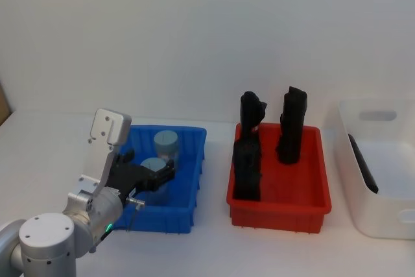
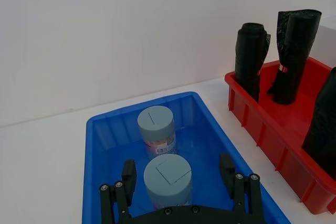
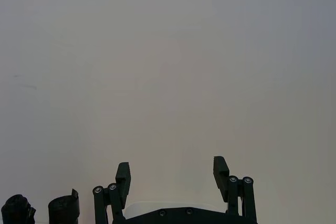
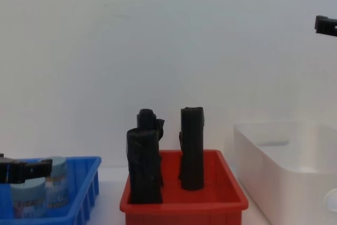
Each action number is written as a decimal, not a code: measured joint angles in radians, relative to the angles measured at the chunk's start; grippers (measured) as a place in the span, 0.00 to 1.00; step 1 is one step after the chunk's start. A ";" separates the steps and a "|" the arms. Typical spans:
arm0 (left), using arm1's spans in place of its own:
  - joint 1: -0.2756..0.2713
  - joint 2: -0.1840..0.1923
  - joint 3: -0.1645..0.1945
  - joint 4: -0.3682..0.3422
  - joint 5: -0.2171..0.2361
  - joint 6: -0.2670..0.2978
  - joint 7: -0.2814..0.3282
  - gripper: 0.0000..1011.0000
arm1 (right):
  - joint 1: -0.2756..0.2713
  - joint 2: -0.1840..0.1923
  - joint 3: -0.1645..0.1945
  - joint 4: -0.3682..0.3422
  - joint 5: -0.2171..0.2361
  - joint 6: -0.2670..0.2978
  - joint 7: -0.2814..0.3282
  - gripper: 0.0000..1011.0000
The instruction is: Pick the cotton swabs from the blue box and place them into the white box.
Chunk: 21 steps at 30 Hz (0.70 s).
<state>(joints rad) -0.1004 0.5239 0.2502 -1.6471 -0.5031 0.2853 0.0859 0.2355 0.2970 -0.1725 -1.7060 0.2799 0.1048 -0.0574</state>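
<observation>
Two cotton swabs tubs with pale grey-blue lids stand in the blue box [image 1: 162, 220]: a far one [image 1: 166, 141] and a near one [image 1: 153, 162]. My left gripper [image 1: 160, 177] hangs low inside the blue box. In the left wrist view it [image 2: 177, 174] is open, with one finger on each side of the near tub [image 2: 168, 178] and a gap to both; the far tub [image 2: 156, 128] stands behind. The white box [image 1: 389, 228] is at the far right. My right gripper [image 3: 172, 174] is open and held high, facing the wall, at the chest view's upper right [image 4: 325, 25].
A red bin [image 1: 279, 209] with three upright black rolls [image 1: 290, 128] sits between the blue box and the white box. A black item [image 1: 364, 170] lies inside the white box. The bare white table runs left of the blue box.
</observation>
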 joint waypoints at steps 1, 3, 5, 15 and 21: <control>0.000 0.000 -0.001 0.002 0.000 0.000 -0.002 0.99 | 0.000 0.000 0.000 0.000 0.000 0.000 0.000 0.99; -0.001 0.000 -0.002 0.005 0.000 0.000 -0.005 0.99 | 0.000 0.000 0.000 0.000 0.000 0.000 0.000 0.99; -0.001 0.000 -0.003 0.008 -0.001 0.000 -0.008 0.99 | 0.000 0.000 0.000 0.000 0.000 0.000 0.000 0.99; -0.005 -0.007 -0.003 0.013 0.004 -0.006 -0.025 0.99 | 0.000 0.000 0.000 0.000 0.000 0.000 0.000 0.99; -0.009 -0.010 -0.003 0.021 0.003 -0.005 -0.044 0.99 | 0.000 0.000 0.000 0.000 0.000 0.000 0.000 0.99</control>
<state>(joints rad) -0.1096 0.5138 0.2471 -1.6259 -0.4999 0.2806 0.0420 0.2355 0.2970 -0.1725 -1.7060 0.2799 0.1047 -0.0574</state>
